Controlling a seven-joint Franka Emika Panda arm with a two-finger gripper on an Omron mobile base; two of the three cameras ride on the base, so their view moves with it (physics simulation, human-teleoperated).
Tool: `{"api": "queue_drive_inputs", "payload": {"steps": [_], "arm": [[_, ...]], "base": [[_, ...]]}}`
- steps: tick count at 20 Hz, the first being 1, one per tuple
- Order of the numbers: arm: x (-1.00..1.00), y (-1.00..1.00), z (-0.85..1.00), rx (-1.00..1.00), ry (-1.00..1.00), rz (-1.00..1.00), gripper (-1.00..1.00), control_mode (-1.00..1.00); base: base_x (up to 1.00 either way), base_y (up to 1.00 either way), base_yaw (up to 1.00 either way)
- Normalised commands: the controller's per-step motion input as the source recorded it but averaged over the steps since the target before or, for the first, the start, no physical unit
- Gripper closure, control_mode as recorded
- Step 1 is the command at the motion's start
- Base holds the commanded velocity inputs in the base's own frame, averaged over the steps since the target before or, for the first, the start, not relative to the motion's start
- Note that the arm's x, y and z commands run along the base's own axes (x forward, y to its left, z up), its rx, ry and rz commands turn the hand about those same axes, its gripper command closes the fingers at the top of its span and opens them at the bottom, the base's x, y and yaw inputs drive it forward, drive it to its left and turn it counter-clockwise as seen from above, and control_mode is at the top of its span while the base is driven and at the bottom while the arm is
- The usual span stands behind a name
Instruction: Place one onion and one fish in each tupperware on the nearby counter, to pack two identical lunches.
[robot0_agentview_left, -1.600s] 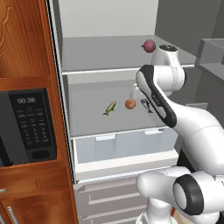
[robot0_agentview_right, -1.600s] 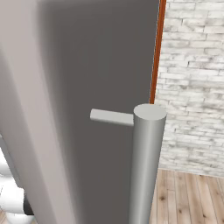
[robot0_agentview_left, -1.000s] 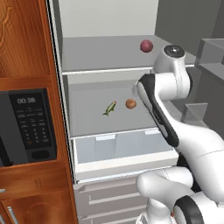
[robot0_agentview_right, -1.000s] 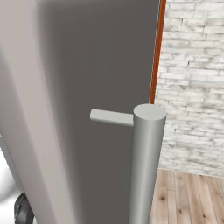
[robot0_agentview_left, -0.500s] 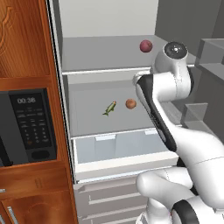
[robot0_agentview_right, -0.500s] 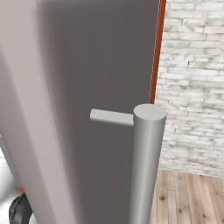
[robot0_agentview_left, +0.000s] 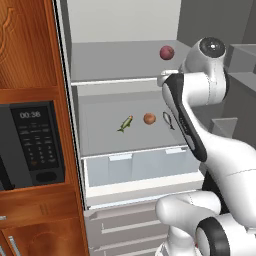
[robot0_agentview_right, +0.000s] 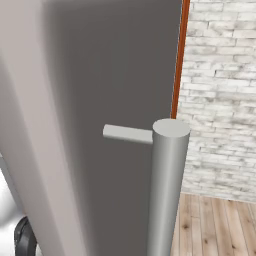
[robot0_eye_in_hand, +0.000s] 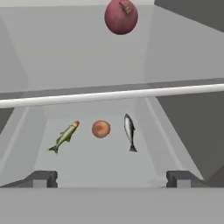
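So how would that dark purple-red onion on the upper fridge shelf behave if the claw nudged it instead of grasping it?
The purple-red onion looks nearly round and sits alone on the flat upper shelf, so it would probably roll. Its smooth, firm-looking skin suggests it may slip out of a shallow pinch. The open claw looks wider than it, so a centred grasp seems feasible.

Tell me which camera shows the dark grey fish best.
Hand view: the dark grey fish lies whole and unobstructed on the lower fridge shelf. In the left base view it shows just left of the arm. The right base view faces the fridge door.
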Motion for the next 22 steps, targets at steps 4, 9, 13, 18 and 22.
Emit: {"api": "queue_drive_inputs", "payload": {"steps": [4, 9, 13, 18, 22], "arm": [[0.33, -0.03, 0.18, 0.0, -0.07, 0.0, -1.0, -1.0], [0.46, -0.09, 0.17, 0.0, -0.1, 0.0, -1.0, -1.0], [0.48, -0.1, 0.12, 0.0, -0.14, 0.0, -1.0, -1.0], [0.44, -0.15, 0.08, 0.0, -0.07, 0.0, -1.0, -1.0], [0.55, -0.13, 0.13, 0.0, -0.01, 0.0, -1.0, -1.0]], "base": [[0.0, 0.0, 0.0], [0.0, 0.0, 0.0], [0.0, 0.0, 0.0], [0.0, 0.0, 0.0], [0.0, 0.0, 0.0]]}}
